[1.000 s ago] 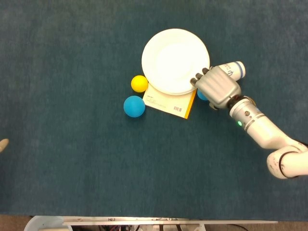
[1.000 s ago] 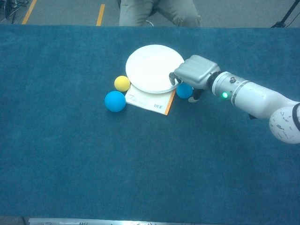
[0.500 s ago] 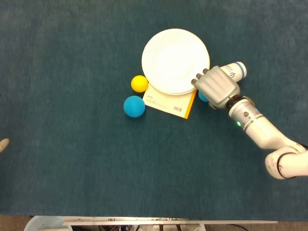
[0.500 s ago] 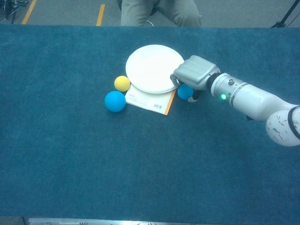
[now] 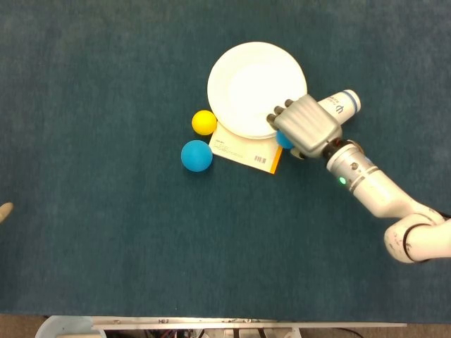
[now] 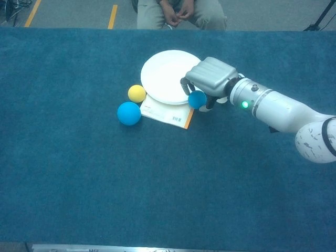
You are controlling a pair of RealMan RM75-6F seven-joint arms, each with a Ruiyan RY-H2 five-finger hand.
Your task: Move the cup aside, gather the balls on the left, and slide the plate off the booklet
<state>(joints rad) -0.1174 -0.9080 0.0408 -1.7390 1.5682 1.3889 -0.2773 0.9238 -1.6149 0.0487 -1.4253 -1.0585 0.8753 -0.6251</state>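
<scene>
Blue, the small ball (image 6: 197, 99) was gripped under the curled fingers of the right robot hand (image 6: 210, 80) at the plate (image 5: 254, 84) edge, probably for carrying to the left, where the yellow ball (image 5: 204, 122) and big blue ball (image 5: 196, 155) lay. The left robot hand was not seen.

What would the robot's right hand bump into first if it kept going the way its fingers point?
Probably the white plate: the right hand already reaches over its rim, though height is unclear.

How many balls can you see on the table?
3. A yellow ball and a big blue ball sit left of the booklet. A smaller blue ball is under the right hand, beside the plate.
</scene>
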